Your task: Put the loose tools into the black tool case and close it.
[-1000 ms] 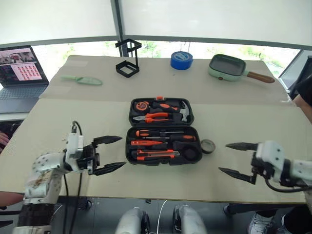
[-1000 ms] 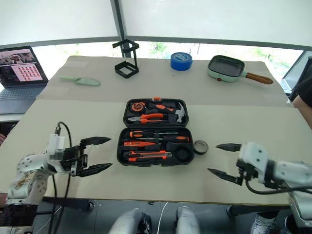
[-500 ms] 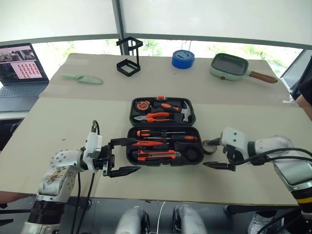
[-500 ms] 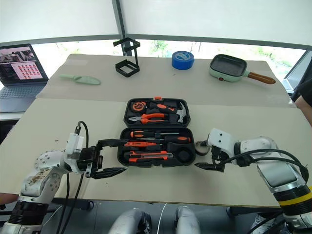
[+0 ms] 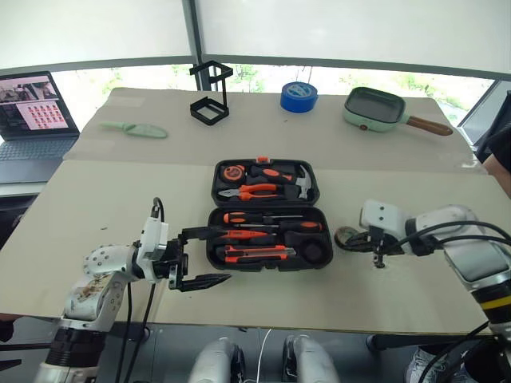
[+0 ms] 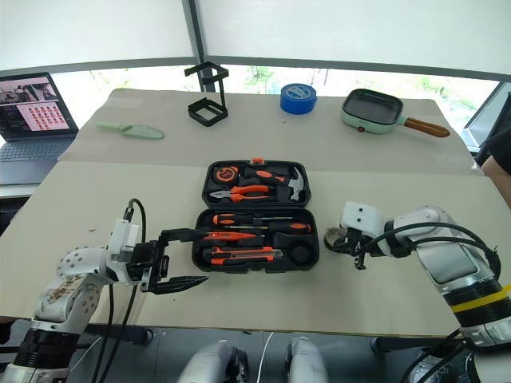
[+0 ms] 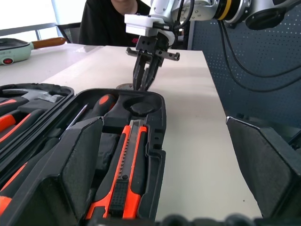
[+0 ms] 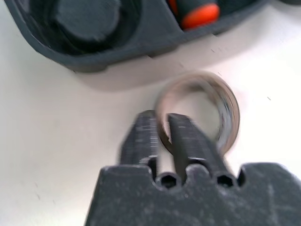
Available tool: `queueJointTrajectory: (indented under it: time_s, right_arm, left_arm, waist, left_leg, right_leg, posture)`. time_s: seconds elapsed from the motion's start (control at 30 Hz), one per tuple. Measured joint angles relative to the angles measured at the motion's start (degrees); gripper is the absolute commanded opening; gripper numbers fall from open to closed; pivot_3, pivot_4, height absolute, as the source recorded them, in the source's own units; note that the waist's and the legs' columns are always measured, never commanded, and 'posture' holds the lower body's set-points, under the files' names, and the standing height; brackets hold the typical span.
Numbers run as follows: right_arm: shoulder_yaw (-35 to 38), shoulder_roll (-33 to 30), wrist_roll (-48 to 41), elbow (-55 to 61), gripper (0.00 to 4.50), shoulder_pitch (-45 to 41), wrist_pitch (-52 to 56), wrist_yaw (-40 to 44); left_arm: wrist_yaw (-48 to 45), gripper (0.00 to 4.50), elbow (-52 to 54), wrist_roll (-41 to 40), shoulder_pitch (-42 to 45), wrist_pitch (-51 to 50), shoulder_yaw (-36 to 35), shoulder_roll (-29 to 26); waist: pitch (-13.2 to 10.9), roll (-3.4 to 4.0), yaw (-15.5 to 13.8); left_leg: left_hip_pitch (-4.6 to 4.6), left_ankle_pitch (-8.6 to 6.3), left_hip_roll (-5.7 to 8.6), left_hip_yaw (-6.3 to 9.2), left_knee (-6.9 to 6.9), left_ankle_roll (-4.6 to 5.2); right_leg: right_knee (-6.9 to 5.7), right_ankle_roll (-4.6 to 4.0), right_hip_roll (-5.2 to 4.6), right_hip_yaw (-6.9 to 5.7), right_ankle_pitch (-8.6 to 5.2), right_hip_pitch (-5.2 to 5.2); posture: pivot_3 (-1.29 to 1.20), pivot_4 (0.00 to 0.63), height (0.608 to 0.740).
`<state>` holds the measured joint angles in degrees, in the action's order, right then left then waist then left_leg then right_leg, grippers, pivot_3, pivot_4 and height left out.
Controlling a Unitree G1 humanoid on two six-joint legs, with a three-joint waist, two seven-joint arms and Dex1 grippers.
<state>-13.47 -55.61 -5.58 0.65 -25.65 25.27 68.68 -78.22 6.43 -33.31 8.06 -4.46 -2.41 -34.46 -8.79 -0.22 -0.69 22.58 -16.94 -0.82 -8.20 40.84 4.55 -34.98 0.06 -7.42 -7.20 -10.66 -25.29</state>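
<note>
I am pinching the rim of the small tape roll [image 8: 197,110] with my right claw [image 8: 162,129], on the table [image 5: 112,199] just right of the open black tool case [image 5: 267,215]; my left claw [image 5: 204,255] is hanging open beside the case's left edge.

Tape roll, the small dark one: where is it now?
On the table just right of the black tool case, the tape roll has its wall pinched in the right gripper.

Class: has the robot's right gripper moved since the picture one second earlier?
Yes. The right gripper has moved in toward the black plastic tool case and shut on the small dark tape roll beside it.
</note>
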Motion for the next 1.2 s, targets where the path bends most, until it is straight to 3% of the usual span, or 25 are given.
queueJointTrajectory:
  time_s: [0.23,0.37,0.5,0.67,1.03,1.2]
  right_arm:
    - [2.59,-1.65,-5.67,2.63,0.07,-0.25,3.17,5.84]
    - [5.68,-3.72,-12.82,7.57,0.07,-5.61,10.68,10.05]
    - [4.84,-0.51,-16.97,13.35,0.07,-7.83,16.22,9.55]
    - [-2.00,4.08,-14.68,13.10,0.07,-7.76,19.04,4.64]
    - [-7.80,0.55,-10.46,14.13,0.07,-7.20,20.37,4.39]
    - [-7.19,0.36,-9.66,14.44,1.69,-6.90,19.62,3.49]
  left_arm:
    - [-0.18,4.50,-0.13,0.35,-0.06,0.79,-0.05,-0.09]
    - [-0.44,4.50,-0.16,0.35,-1.64,0.97,-0.78,-0.67]
    - [-0.43,4.50,-0.16,0.41,-1.90,1.82,-0.91,-0.63]
    - [0.06,4.50,-0.10,0.46,-2.30,2.16,-0.91,-0.53]
    - [1.24,4.50,0.91,0.43,-4.48,2.17,-1.71,-0.87]
    - [2.95,4.50,0.91,0.33,-4.40,1.97,-2.80,-0.80]
  waist:
    - [-0.02,0.03,0.00]
    - [-0.05,0.05,0.28]
    - [-0.07,-0.01,0.12]
    - [-0.08,-0.01,-0.13]
    - [-0.08,-0.01,-0.15]
    - [-0.07,-0.02,-0.32]
  left_leg:
    - [0.00,0.01,0.00,0.01,0.00,0.01]
    - [0.00,-0.05,-0.03,0.02,-0.01,-0.07]
    - [-0.01,-0.09,-0.07,0.15,-0.02,-0.23]
    - [0.35,-0.06,0.00,0.09,0.13,-0.16]
    - [0.59,0.08,0.02,-0.07,0.15,0.03]
    - [0.60,0.06,0.05,-0.06,0.16,0.04]
  right_leg:
    - [0.00,-0.19,-0.03,0.01,0.12,0.00]
    - [0.00,-0.19,-0.05,0.03,0.11,-0.07]
    - [-0.01,-0.23,-0.05,-0.01,0.09,-0.04]
    - [-0.03,-0.42,-0.10,-0.02,0.31,-0.31]
    - [-0.04,-0.39,0.02,-0.25,0.32,-0.64]
    - [-0.03,-0.35,-0.01,-0.23,0.34,-0.64]
  posture:
    - [0.00,0.150,0.740]
    - [0.00,0.150,0.740]
    - [0.00,0.150,0.740]
    - [0.00,0.150,0.740]
    - [0.00,0.150,0.740]
    - [0.00,0.150,0.740]
